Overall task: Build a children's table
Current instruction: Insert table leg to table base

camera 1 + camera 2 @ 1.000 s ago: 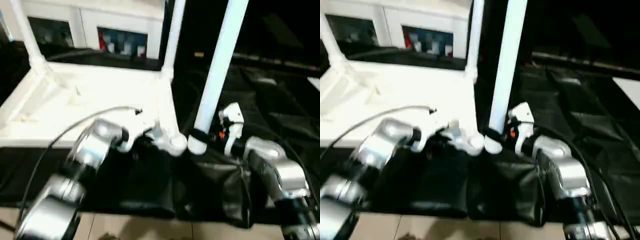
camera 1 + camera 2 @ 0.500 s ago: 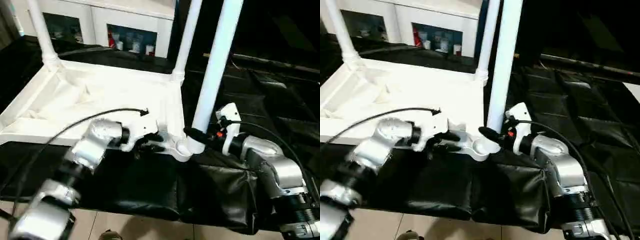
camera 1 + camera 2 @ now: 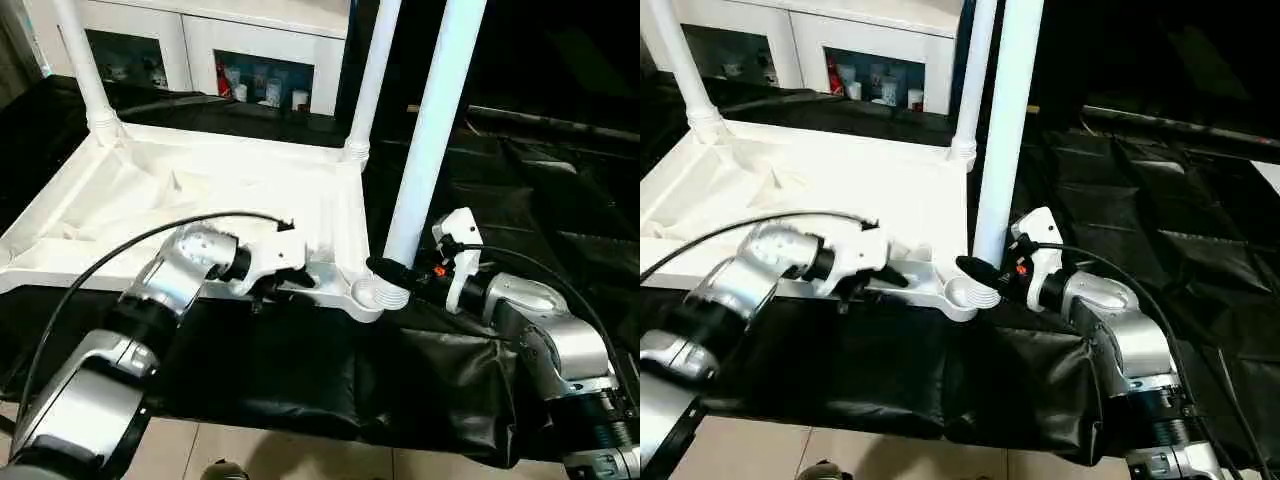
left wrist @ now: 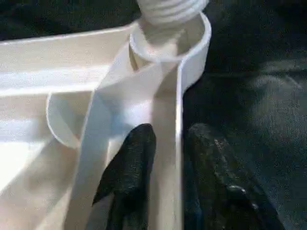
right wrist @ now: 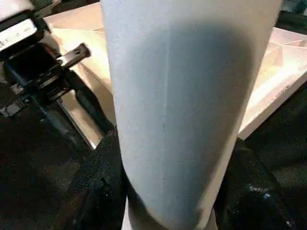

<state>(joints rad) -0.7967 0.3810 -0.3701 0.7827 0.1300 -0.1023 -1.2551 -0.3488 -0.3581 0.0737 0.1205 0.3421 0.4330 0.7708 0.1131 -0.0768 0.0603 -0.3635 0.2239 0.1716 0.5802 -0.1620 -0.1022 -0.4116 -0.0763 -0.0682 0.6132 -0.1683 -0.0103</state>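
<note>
Ribbed tabletop (image 3: 200,190), tapered tube leg (image 3: 430,140)

Black drape (image 3: 300,370) over work table; white cabinet (image 3: 250,40) behind; tiled floor (image 3: 300,455).

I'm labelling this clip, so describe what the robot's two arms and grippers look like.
Both forearms are rounded, shiny silver segments with black joints. Each ends in a white housing carrying two black fingers: the left gripper, the right gripper. A thin black cable arcs to each wrist. Small orange-red marks dot the right housing.
</note>
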